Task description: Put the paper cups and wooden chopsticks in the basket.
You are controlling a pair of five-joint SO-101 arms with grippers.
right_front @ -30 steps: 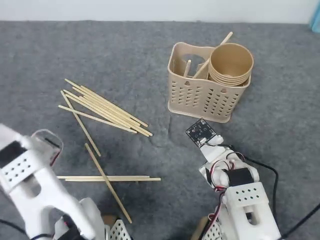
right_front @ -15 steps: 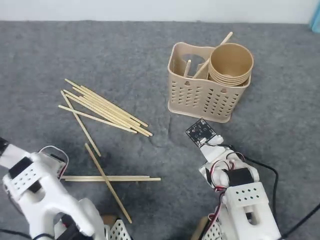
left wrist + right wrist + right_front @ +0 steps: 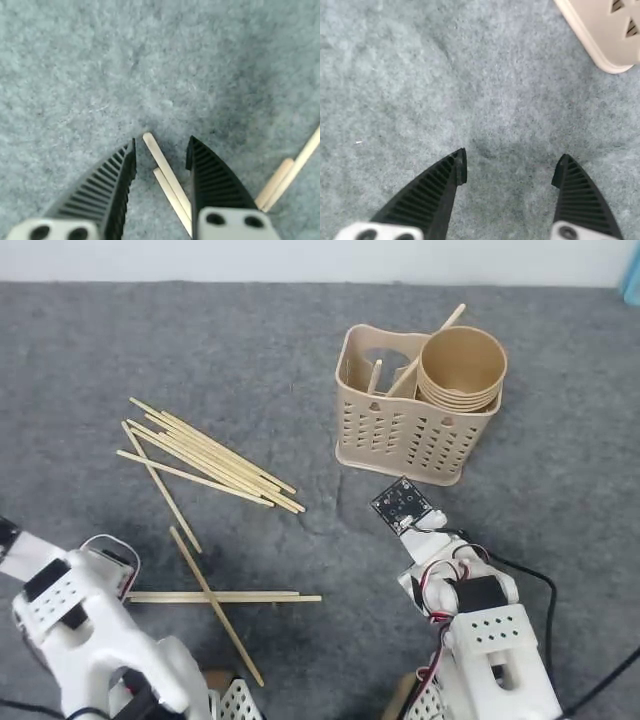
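Grey felt surface (image 3: 250, 330), loose chopsticks (image 3: 212, 461), basket (image 3: 400, 436) holding paper cups (image 3: 462, 366)
Left hand (image 3: 162, 145) released, straddling two chopstick ends (image 3: 167, 172); right hand (image 3: 512, 165) released wide, near basket corner

The high view looks down on all; close wrist views share chopsticks (image 3: 167, 172), left, and basket (image 3: 597, 30), right.

surface: grey felt-like mat (image 3: 250, 340) spread near to far, faint crease near the middle | far edge: pale white band (image 3: 300, 260) running left to right | far right corner: blue sliver (image 3: 633, 280) | light: even, soft shadows
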